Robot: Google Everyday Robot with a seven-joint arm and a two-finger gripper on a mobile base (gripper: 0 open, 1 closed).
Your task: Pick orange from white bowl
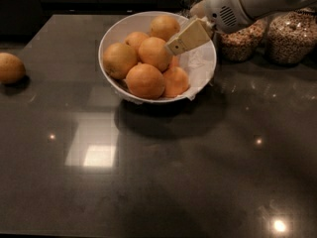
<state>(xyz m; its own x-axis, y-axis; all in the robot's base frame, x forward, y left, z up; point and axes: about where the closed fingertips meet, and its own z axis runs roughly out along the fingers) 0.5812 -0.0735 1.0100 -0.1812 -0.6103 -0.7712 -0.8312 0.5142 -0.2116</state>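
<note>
A dark glossy counter (163, 182) seen from above. Far left of the white bowl (111, 35), well apart from it, lies one loose orange (10, 67). The bowl, lined with crumpled white paper (200, 66), holds six oranges that show clearly; a sliver of a possible seventh peeks between them. The middle orange (153, 53) sits on top of the pile. The gripper (173, 45), cream-coloured on a white arm (247, 4), slants down over the bowl's right rim, its tip at that orange's upper right edge; contact is unclear. Whether the gripper is parted or closed cannot be made out. Right of the bowl stand two glass jars of grains (292, 41), side by side.
</note>
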